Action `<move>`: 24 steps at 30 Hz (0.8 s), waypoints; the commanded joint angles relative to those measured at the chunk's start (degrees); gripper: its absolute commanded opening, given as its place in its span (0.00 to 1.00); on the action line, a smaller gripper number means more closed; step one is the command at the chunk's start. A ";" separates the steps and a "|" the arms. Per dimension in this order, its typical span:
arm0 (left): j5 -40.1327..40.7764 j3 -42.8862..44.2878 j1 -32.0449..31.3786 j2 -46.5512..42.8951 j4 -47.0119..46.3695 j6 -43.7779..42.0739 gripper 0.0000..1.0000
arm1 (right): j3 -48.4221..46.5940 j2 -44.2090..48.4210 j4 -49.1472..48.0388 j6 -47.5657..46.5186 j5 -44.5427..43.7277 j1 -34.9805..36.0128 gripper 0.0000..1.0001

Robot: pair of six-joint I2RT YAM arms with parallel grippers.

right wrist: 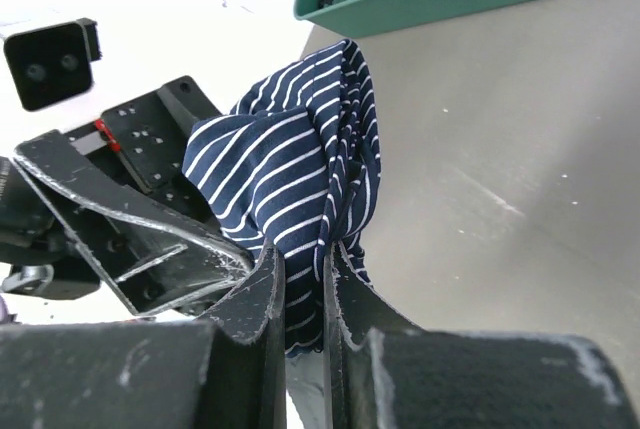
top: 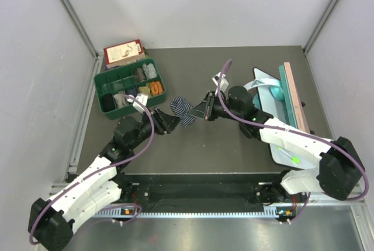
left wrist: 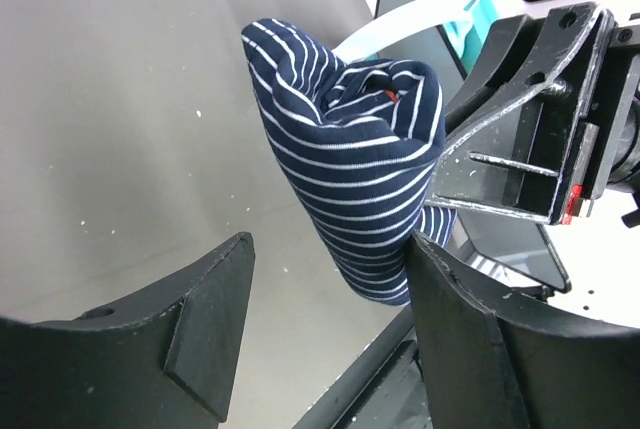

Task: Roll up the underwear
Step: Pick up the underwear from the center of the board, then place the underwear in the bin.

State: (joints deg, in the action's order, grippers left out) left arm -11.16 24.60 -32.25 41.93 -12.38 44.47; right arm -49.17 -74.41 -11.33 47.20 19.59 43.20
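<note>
The dark blue underwear with thin white stripes (top: pixel 183 110) is bunched into a bundle, with a bit of orange waistband showing in its folds (left wrist: pixel 385 94). My right gripper (top: pixel 197 110) is shut on one end of it (right wrist: pixel 300 284) and holds it off the table. The bundle is in the middle of the right wrist view (right wrist: pixel 290 169). My left gripper (top: pixel 170 120) is open, its jaws wide apart (left wrist: pixel 330 249), just short of the bundle's lower end (left wrist: pixel 350 179); its right finger (left wrist: pixel 470 329) is close beside the cloth. I cannot pick out the plain black underwear.
A green compartment box (top: pixel 130 85) with rolled cloth items stands at the back left, and a book (top: pixel 123 51) lies behind it. A teal and pink board (top: pixel 290 93) and a white tray (top: pixel 280 145) lie at the right. The grey table (top: pixel 193 151) extends in front.
</note>
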 commanded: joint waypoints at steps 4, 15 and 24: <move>0.43 -0.78 0.17 1.48 -8.18 1.32 0.63 | -0.05 -0.91 -7.30 3.25 4.66 -0.22 0.00; 3.16 -1.84 0.17 2.89 -13.98 2.11 0.54 | 0.91 -1.53 -8.35 3.78 7.30 -0.22 0.00; 2.81 -3.07 0.17 6.84 -22.42 3.43 0.32 | 0.65 -3.63 -8.36 2.99 9.50 -0.13 0.00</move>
State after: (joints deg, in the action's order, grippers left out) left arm -10.41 21.82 -32.27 47.07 -26.72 47.62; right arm -48.25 -77.43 -16.45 50.59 24.12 42.48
